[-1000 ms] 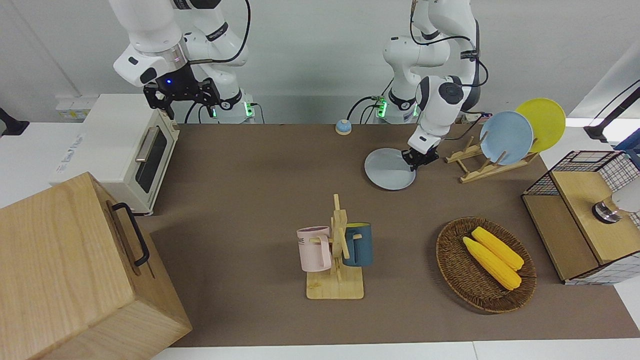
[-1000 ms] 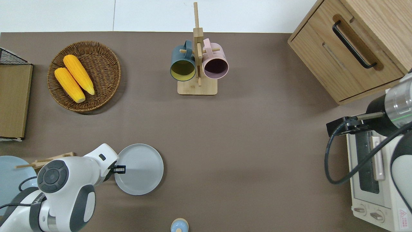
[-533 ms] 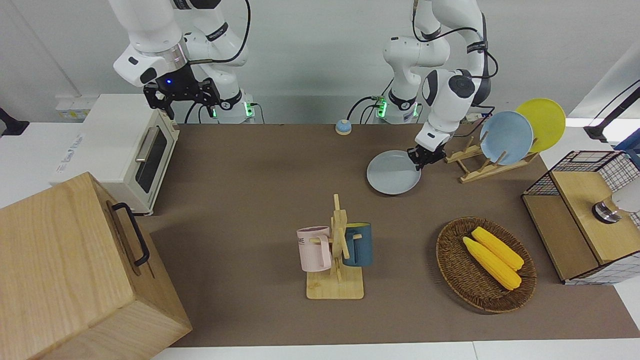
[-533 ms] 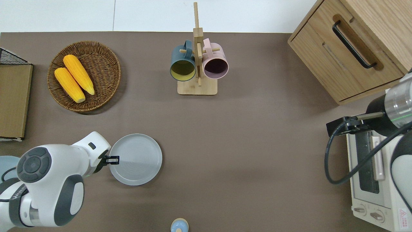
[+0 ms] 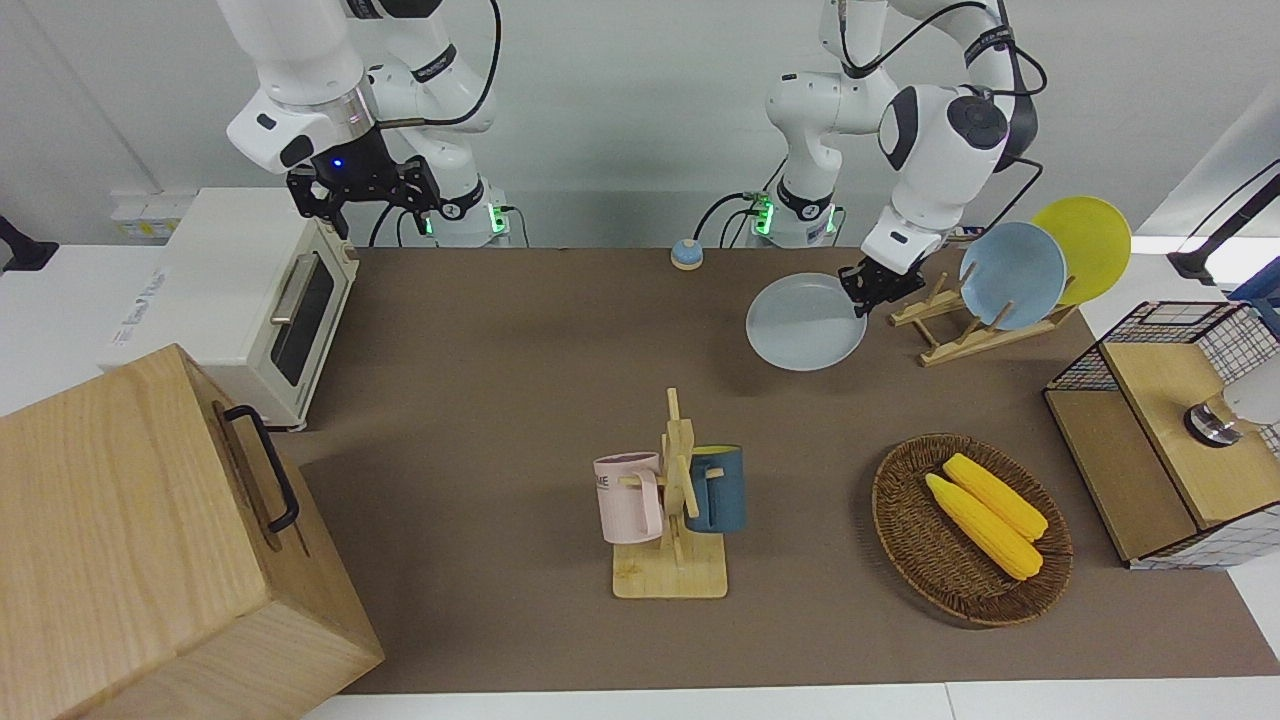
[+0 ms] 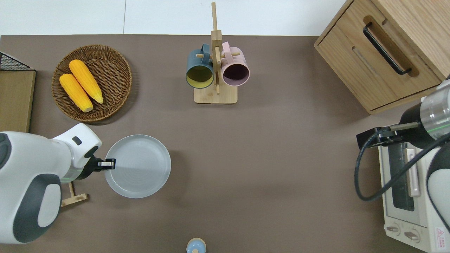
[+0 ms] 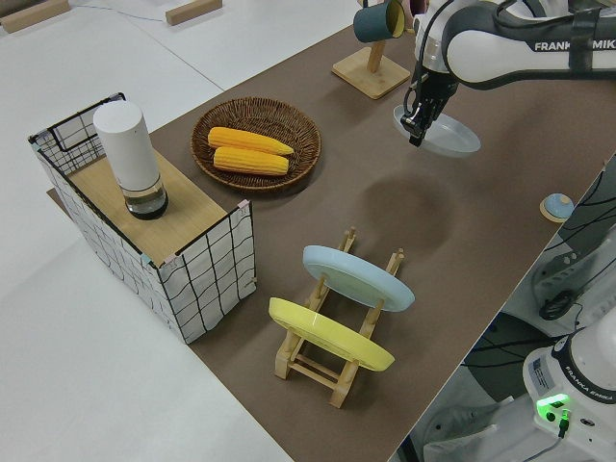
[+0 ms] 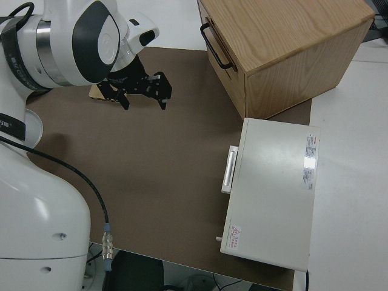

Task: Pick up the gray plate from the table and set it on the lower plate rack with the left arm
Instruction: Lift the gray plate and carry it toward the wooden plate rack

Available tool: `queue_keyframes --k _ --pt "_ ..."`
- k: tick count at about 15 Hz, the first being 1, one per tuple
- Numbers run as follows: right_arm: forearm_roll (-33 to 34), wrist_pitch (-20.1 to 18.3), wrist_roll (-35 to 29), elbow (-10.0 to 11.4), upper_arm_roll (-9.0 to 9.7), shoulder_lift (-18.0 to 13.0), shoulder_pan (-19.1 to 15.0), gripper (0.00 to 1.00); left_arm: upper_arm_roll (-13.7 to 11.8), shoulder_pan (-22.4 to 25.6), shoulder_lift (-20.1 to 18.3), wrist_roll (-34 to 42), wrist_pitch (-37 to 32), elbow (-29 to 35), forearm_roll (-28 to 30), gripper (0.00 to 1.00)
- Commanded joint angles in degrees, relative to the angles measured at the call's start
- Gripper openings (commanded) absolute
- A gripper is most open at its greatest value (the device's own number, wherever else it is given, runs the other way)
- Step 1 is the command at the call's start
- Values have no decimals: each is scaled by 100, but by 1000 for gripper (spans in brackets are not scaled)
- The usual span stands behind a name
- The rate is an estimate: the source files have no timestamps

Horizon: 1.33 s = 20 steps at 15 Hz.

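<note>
the left pincer is pinching the rim of the gray plate at the edge toward the left arm's end of the desk, and the plate hangs level in the air over bare brown mat, clear of the desk, with its shadow on the mat below it in the left side view. the step in hand looks like the carry to the lower plate rack.

to do it well the plate must be tipped up on edge before it reaches the rack — the free slots sit at the low end of the rails, nearer the robots than the sky-blue plate, and the yellow plate stands beside that one. a single-edge pinch on a smooth plate can let it swing or slip, so a slow turn seems wise, lowering the rim squarely between two pegs and letting go only once it rests on both rails (a knock against the blue plate is the main risk).

the plate is round, pale and matte-smooth with a low raised rim; the rack is light wood, two slanted rails with thin upright pegs. the mat is dull brown and flat. the right arm is parked, its pincer spread.
</note>
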<state>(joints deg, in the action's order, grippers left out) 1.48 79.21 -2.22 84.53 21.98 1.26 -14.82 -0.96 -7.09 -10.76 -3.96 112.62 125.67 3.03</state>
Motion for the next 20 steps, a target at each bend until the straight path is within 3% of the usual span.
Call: queue_keyframes --k 1,8,20 --pt "37 -64 -68 -34 113 -12 -135 983 -44 -11 -22 0 -784 -639 224 0" --pt "37 -64 -68 -42 122 -12 -135 983 -27 -2 -31 36 -1268 -974 119 0" --pt "37 -64 -68 -42 122 -20 -135 983 8 -29 66 -8 -2358 -1344 -2551 0"
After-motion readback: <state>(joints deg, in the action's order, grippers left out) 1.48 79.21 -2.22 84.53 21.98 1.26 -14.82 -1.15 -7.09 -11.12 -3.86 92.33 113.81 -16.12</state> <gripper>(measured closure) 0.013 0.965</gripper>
